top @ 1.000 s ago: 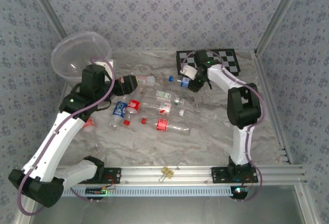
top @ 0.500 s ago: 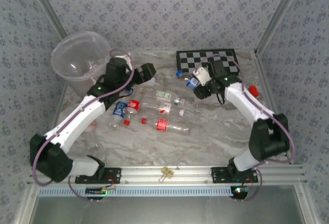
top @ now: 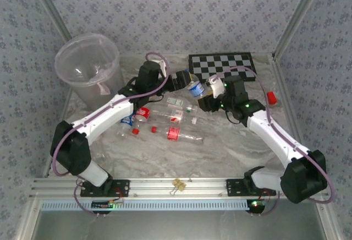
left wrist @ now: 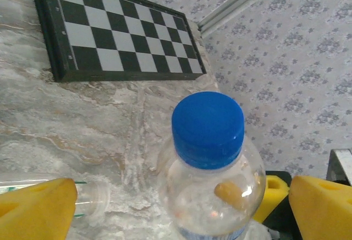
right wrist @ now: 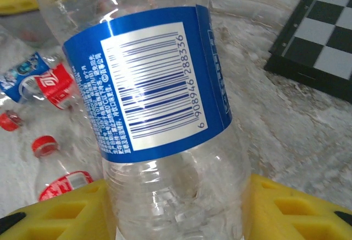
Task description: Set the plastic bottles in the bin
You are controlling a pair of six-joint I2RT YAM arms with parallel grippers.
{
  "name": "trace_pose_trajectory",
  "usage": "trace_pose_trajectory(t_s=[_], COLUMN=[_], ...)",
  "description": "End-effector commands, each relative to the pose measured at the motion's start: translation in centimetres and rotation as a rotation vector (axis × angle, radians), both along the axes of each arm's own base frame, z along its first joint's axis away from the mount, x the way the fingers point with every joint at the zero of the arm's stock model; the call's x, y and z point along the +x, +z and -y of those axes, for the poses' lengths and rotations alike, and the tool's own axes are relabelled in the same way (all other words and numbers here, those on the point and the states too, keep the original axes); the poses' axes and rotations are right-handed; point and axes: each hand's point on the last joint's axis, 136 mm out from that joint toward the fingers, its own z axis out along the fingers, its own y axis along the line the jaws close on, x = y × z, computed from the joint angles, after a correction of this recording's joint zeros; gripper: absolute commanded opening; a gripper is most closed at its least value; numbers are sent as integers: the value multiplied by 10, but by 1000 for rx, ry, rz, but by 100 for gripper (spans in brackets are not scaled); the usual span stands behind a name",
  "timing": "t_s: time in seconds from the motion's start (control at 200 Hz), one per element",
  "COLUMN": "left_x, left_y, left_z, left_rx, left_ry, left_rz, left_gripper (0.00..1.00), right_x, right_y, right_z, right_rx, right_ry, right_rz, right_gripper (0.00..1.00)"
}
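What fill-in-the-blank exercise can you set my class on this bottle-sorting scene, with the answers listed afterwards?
1. The right gripper is shut on a bottle whose label is ____.
2. The left gripper stands ____, its fingers either side of that bottle's cap.
3. The bin stands at the table's far ____ corner.
4. The checkerboard has black and ____ squares.
Answers: blue; open; left; white.
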Motion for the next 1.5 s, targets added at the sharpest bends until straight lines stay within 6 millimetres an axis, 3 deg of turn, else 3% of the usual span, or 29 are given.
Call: trace_pose_trajectory(t_s=[0.0, 0.195, 0.565, 0.725, 0.87, 0.97, 1.104, 1.184, 1.399, 1.494], left_x=[-4, -9, -5, -2, 2, 5, 12, 17, 26, 29], left_y=[14, 10, 18, 30, 45, 59, 100, 130, 188, 202], left_z=[17, 29, 23, 21, 18, 11, -18, -45, -151, -199], left_rx=[-66, -69, -5, 28, 41, 57, 108, 151, 186, 218], left_ry=[-54, -87, -70, -73, -75, -70, -27, 23, 246, 354], left_rz=[23, 4, 48, 82, 117, 151, 251, 317, 395, 417], left_gripper=[93, 79, 53, 51, 50, 49, 49, 48, 36, 29], right_x=[-2, 4, 2, 0, -4, -7, -14, -20, -26, -28], right_y=[16, 16, 20, 28, 39, 45, 52, 43, 13, 6], right_z=[-15, -25, -35, -36, -31, -18, 2, 7, 11, 5], right_rx=[80, 102, 107, 89, 66, 24, 1, -20, -18, -17], right_ry=[28, 34, 79, 95, 101, 66, 28, 24, -1, 18], right_rz=[17, 18, 27, 58, 101, 137, 169, 143, 66, 36], right_gripper=[55, 56, 56, 72, 99, 100, 100, 100, 100, 100])
